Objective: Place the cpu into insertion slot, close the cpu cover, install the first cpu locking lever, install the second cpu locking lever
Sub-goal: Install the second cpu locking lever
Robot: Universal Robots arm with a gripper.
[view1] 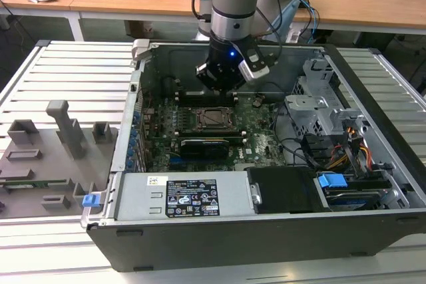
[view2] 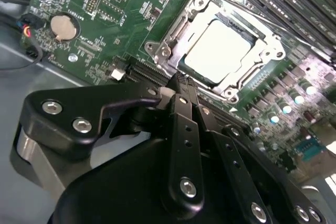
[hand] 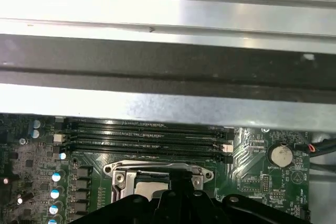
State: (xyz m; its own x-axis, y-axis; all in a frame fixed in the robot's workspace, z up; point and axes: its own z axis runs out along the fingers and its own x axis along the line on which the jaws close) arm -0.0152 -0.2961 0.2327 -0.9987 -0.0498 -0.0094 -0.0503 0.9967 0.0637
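The cpu [view2: 218,51] lies flat in the insertion slot [view1: 198,126], pale face up, in the middle of the green motherboard. The silver cpu cover [view2: 172,51] lies down around it as a frame, with the chip face showing through its cut-out. My gripper [view2: 178,80] hangs just above the board at one edge of the socket, black fingers [view2: 185,124] drawn together and shut, with nothing between them. In the exterior view the gripper [view1: 221,88] stands just behind the cpu [view1: 214,117]. The first wrist view has the gripper [hand: 181,181] right over the cover [hand: 121,174].
The open case wall [hand: 168,77] rises close behind the memory slots [hand: 147,135]. A black graphics card [view1: 203,145] sits in front of the socket, then the power supply [view1: 180,197]. A drive cage [view1: 319,98] and cables are on the exterior view's right; grey fixtures [view1: 46,157] on its left.
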